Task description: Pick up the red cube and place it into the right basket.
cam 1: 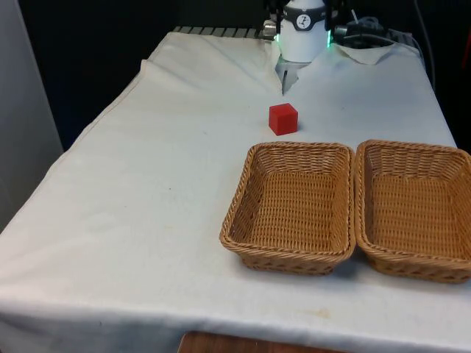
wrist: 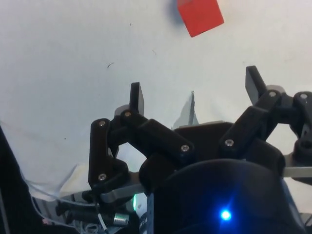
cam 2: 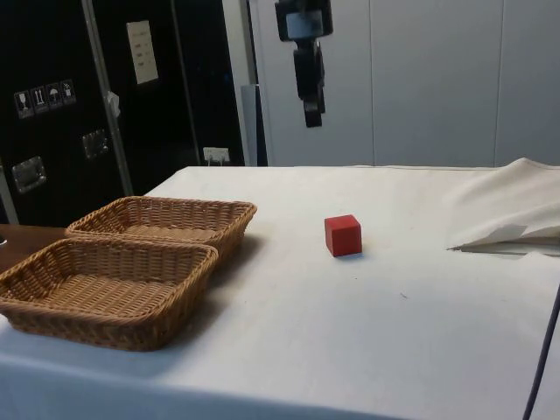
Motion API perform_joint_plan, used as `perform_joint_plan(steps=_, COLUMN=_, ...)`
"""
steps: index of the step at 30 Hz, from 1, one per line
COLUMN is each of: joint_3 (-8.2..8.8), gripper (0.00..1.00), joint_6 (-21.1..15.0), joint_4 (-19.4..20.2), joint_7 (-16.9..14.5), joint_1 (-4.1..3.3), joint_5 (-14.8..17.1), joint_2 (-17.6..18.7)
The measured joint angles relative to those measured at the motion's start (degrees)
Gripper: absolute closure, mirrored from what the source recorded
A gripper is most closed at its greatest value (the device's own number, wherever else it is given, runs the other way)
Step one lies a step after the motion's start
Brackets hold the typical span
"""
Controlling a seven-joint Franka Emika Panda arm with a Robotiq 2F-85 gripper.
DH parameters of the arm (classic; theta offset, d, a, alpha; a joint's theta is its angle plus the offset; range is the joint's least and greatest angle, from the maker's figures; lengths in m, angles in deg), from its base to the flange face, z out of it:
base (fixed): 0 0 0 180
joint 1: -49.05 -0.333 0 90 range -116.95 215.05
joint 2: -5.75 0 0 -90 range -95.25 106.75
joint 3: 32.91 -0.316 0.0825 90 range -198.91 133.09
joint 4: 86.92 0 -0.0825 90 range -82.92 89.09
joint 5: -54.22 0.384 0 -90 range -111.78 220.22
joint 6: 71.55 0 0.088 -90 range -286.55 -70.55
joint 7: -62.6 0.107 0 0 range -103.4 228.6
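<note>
Where white cloth [cam 1: 147,220] lies, baskets stand.

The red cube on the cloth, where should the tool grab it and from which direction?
Come straight down on the red cube, closing on two opposite side faces. It sits flat, apart from the baskets, with bare cloth all round. The tool hangs open above the table.

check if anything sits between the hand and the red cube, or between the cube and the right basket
Nothing visible blocks the hand: it hangs open above bare cloth short of the red cube. Toward the right basket, the left basket stands beside the straight line, so its near rim may need clearing.
</note>
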Motion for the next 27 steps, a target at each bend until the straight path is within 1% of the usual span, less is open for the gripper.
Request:
perform_joint_plan(steps=2, joint_3=0.00, gripper=0.00, joint_6=-1.8, joint_4=1.4, joint_7=-1.1, joint_1=0.11, joint_5=0.0, joint_2=0.5)
perform_joint_plan(steps=4, joint_3=0.00, gripper=0.00, joint_6=-1.8, joint_4=1.4, joint_7=-1.1, joint_1=0.11, joint_5=0.0, joint_2=0.5)
perform_joint_plan(steps=7, joint_3=0.11, gripper=0.00, joint_6=-3.8, joint_4=2.9, joint_7=-2.4, joint_1=0.29, joint_5=0.0, joint_2=0.9)
perform_joint_plan(steps=9, joint_3=0.40, gripper=0.00, joint_6=-5.7, joint_4=4.3, joint_7=-3.8, joint_1=0.57, joint_5=0.0, joint_2=1.3)
perform_joint_plan(steps=11, joint_3=0.74, gripper=0.00, joint_6=-6.8, joint_4=5.0, joint_7=-4.8, joint_1=0.69, joint_5=0.0, joint_2=1.4)
perform_joint_plan(steps=12, joint_3=0.74, gripper=0.00, joint_6=-6.8, joint_4=5.0, joint_7=-4.8, joint_1=0.69, joint_5=0.0, joint_2=1.4)
perform_joint_plan(steps=16, joint_3=1.49, gripper=0.00, joint_6=-8.3, joint_4=6.2, joint_7=-6.9, joint_1=0.97, joint_5=0.0, joint_2=1.7)
perform_joint_plan(steps=18, joint_3=1.83, gripper=0.00, joint_6=-9.8, joint_4=7.2, joint_7=-8.3, joint_1=1.15, joint_5=0.0, joint_2=2.0)
perform_joint_plan(steps=20, joint_3=1.89, gripper=0.00, joint_6=-10.4, joint_4=7.7, joint_7=-8.7, joint_1=1.15, joint_5=0.0, joint_2=2.1)
perform_joint_plan(steps=22, joint_3=2.06, gripper=0.00, joint_6=-11.9, joint_4=8.5, joint_7=-9.6, joint_1=1.26, joint_5=0.1, joint_2=2.5)
perform_joint_plan(steps=23, joint_3=2.23, gripper=0.00, joint_6=-13.3, joint_4=9.1, joint_7=-10.5, joint_1=1.32, joint_5=0.1, joint_2=2.9)
perform_joint_plan(steps=27, joint_3=2.52, gripper=0.00, joint_6=-15.6, joint_4=10.0, joint_7=-12.5, joint_1=1.38, joint_5=0.3, joint_2=4.0)
